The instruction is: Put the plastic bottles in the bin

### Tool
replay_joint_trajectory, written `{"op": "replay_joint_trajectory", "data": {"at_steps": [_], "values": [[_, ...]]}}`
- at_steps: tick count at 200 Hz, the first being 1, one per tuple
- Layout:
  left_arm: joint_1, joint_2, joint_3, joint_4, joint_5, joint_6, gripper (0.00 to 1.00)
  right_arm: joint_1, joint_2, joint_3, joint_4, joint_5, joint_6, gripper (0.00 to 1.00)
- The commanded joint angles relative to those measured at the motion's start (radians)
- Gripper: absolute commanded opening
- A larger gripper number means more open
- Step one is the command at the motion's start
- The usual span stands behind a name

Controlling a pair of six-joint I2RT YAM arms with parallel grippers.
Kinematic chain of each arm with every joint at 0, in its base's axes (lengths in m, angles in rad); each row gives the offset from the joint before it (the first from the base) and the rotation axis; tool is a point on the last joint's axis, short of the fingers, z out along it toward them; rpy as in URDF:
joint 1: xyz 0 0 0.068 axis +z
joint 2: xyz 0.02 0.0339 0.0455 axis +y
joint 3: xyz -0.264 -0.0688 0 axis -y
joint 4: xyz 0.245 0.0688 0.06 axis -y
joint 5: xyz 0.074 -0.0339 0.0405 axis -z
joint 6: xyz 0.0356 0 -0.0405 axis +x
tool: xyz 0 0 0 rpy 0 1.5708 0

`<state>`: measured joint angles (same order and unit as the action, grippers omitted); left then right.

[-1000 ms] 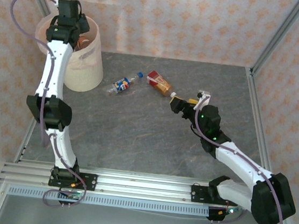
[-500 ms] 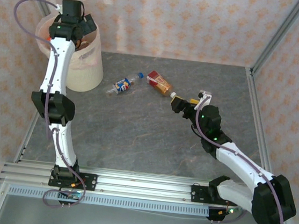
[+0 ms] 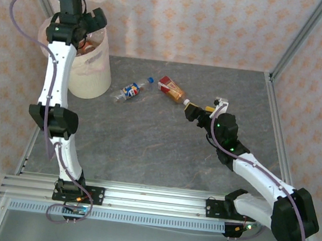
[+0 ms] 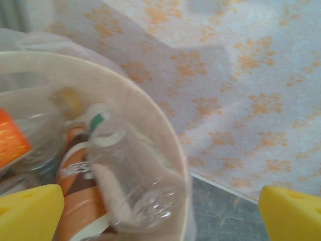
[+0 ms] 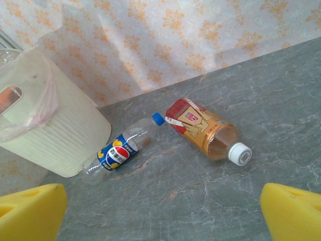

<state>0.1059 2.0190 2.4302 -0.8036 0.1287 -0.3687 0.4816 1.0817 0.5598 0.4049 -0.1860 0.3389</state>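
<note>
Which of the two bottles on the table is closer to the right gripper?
The white-capped bottle with the red and gold label, just ahead of the right gripper. The blue-capped bottle lies farther off, toward the bin.

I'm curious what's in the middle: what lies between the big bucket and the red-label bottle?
One blue-label bottle lies on its side between the bin and the red-label bottle, seen in the top and right wrist views.

The pale cream bin (image 3: pixel 93 75) stands upright at the far left with a pinkish liner (image 5: pixel 44 103), several bottles (image 4: pixel 133 175) heaped inside. Right of it, two lie sideways: a blue-labelled bottle (image 5: pixel 119 151), blue-capped, and a red-labelled bottle (image 5: pixel 203 130), white-capped, holding amber drink.
</note>
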Motion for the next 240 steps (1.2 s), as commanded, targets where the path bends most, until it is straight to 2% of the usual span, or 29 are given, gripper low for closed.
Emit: {"op": "replay_joint_trajectory", "data": {"at_steps": [1,24,60,76,98,149,184,221,240], "values": [[0.006,0.084,0.079,-0.024,0.153,0.01,1.0,0.005,-0.016,0.005,0.002,0.024,-0.009,0.99],[0.006,0.135,0.074,0.007,0.198,0.015,1.0,0.004,-0.014,0.003,0.001,0.03,-0.006,0.99],[0.008,0.174,0.068,-0.084,0.1,0.029,1.0,0.003,-0.014,0.003,-0.003,0.034,-0.007,0.99],[0.007,0.128,0.002,-0.091,0.069,0.024,1.0,0.005,-0.013,0.001,-0.002,0.037,-0.007,0.99],[0.008,0.014,-0.119,0.001,0.07,0.029,1.0,0.004,-0.004,0.006,-0.002,0.032,-0.008,0.99],[-0.009,-0.103,-0.136,0.026,0.165,0.012,1.0,0.004,0.003,-0.006,0.016,0.038,0.003,0.99],[-0.142,-0.234,-0.269,0.068,0.063,0.037,1.0,0.004,-0.005,-0.012,0.001,0.106,0.013,0.99],[-0.364,-0.343,-0.522,0.225,-0.186,0.015,1.0,-0.001,-0.014,-0.021,-0.038,0.198,0.033,0.99],[-0.453,-0.354,-0.62,0.279,-0.287,-0.032,1.0,-0.013,-0.011,-0.014,-0.075,0.199,0.032,0.99]]}}
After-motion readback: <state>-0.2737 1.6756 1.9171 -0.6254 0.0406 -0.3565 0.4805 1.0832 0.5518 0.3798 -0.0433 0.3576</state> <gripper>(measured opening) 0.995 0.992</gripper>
